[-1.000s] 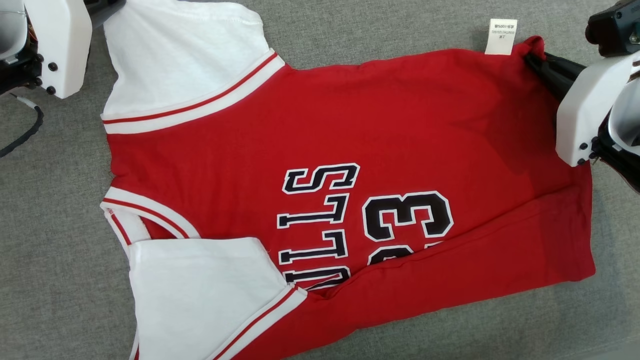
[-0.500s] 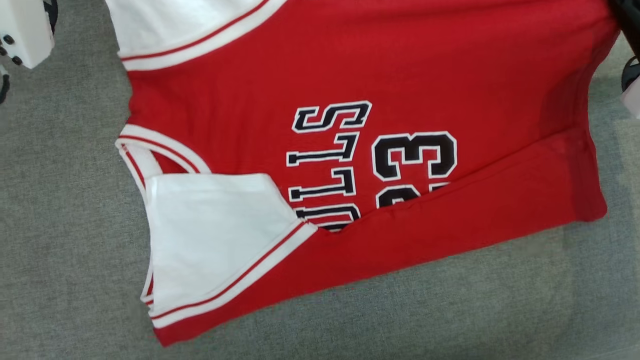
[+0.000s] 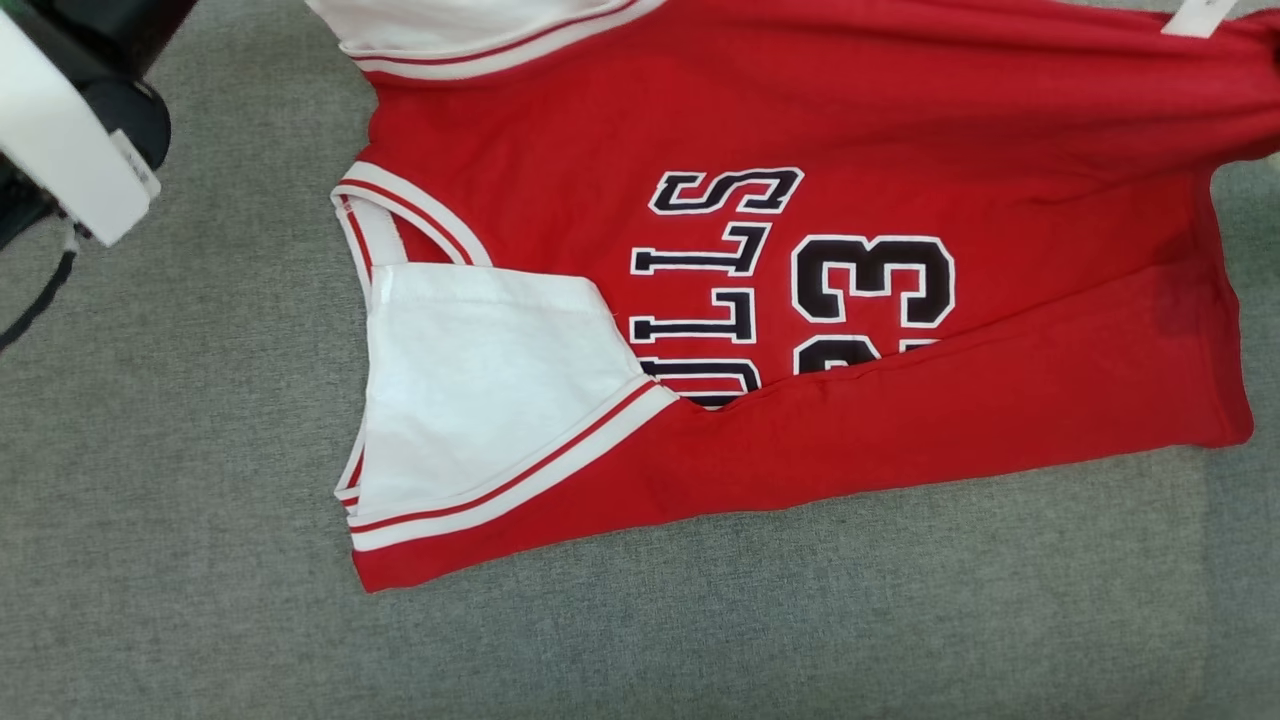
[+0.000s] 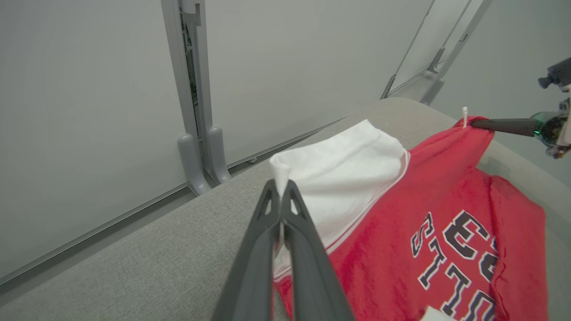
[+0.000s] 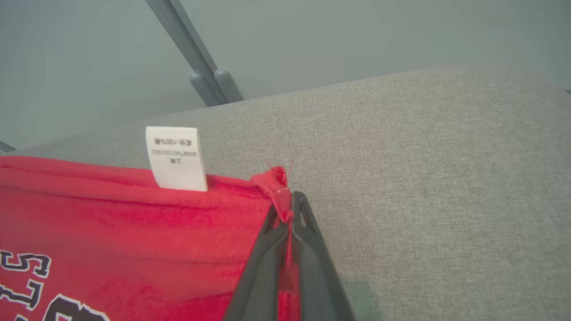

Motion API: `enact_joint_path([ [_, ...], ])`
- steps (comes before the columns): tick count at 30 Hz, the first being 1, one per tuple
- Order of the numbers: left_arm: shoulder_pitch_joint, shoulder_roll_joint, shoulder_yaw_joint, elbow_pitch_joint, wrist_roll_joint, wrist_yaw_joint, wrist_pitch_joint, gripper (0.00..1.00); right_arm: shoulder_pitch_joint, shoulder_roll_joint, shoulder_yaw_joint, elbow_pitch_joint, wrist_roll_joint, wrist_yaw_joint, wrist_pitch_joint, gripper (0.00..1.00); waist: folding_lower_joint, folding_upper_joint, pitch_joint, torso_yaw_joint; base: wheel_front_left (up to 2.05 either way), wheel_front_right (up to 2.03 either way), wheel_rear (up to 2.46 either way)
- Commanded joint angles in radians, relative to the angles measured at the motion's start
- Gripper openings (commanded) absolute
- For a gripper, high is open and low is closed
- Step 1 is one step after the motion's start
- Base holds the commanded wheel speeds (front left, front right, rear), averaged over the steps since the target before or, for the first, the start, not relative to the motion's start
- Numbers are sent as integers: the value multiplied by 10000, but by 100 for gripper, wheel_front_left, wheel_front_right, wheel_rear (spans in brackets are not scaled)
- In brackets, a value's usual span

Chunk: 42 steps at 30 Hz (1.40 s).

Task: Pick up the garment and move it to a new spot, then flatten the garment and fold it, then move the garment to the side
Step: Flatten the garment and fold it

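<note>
Grey cushioned surface [image 3: 200, 600] bears the jersey [image 3: 800, 120], stretched between both grippers. The left gripper [image 4: 281, 189] pinches the white sleeve [image 4: 339, 169] at its tip; the right gripper [image 5: 287, 207] clamps the red hem corner [image 5: 277, 177], just right of the label [image 5: 176, 158]. This looks like mid-fold: next, both should carry that held edge over evenly.

Even, soft light; sharp focus

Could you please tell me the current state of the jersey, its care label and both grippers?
Jersey: near side folded over its front, far edge lifted.
Left gripper: shut on the white sleeve.
Right gripper: shut on the jersey's red corner.
Care label: standing up from the lifted edge.
</note>
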Motion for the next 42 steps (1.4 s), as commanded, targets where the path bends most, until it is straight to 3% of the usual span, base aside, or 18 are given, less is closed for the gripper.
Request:
enact_joint_path([
  [1,190,122,-4,-128,-205,1,-86,0,223,-76,-61,-55,121,-18,-66,0,0,0,-91,91,0,0,0],
  [8,1524,1214,-136,-1705,-1423,1,-148,0,1626,-572,-426,-563,582,-18,-195,0,0,0,-356,382,0,0,0],
  [15,2871,1743,-241,-2382,-1220,1,61,0,2981,-859,-672,-1121,397,-19,-281,0,0,0,-410,554,0,0,0],
  [22,4020,1552,-264,-2104,-942,71,149,0,3753,-560,-862,-1349,1,-20,-247,0,0,0,-314,538,0,0,0],
  [30,4841,795,-274,-1303,-638,179,-28,0,3756,43,-828,-1237,-418,-20,-312,0,0,0,-298,444,0,0,0],
  [31,4918,694,-276,-1207,-615,178,-118,0,3721,113,-886,-1210,-501,-20,-435,33,0,0,-338,434,0,0,0],
  [32,5001,584,-270,-1117,-591,194,-295,16,3715,171,-921,-1157,-598,-20,-539,72,0,0,-399,429,0,0,0],
  [33,5094,487,-265,-1015,-553,240,-480,34,3733,215,-916,-1131,-704,-20,-639,100,0,0,-475,419,0,0,0],
  [34,5094,487,-265,-1015,-553,240,-480,34,3733,215,-916,-1131,-704,-20,-639,100,0,0,-475,419,0,0,0],
  [35,5185,405,-252,-916,-437,327,-708,78,3768,269,-954,-1102,-777,-20,-791,100,0,0,-560,403,0,0,0],
  [36,5280,312,-213,-836,-299,463,-1047,100,3842,346,-1001,-1075,-807,-20,-945,100,0,0,-663,392,0,0,0],
  [39,5711,-100,-135,-805,-10,815,-1874,100,4303,473,-1285,-1117,-943,-16,-1485,100,0,0,-1021,460,0,0,0],
  [42,6139,-387,166,-796,464,1513,-2321,100,4963,722,-1577,-1368,-952,-12,-2128,100,0,0,-1389,531,0,0,0],
])
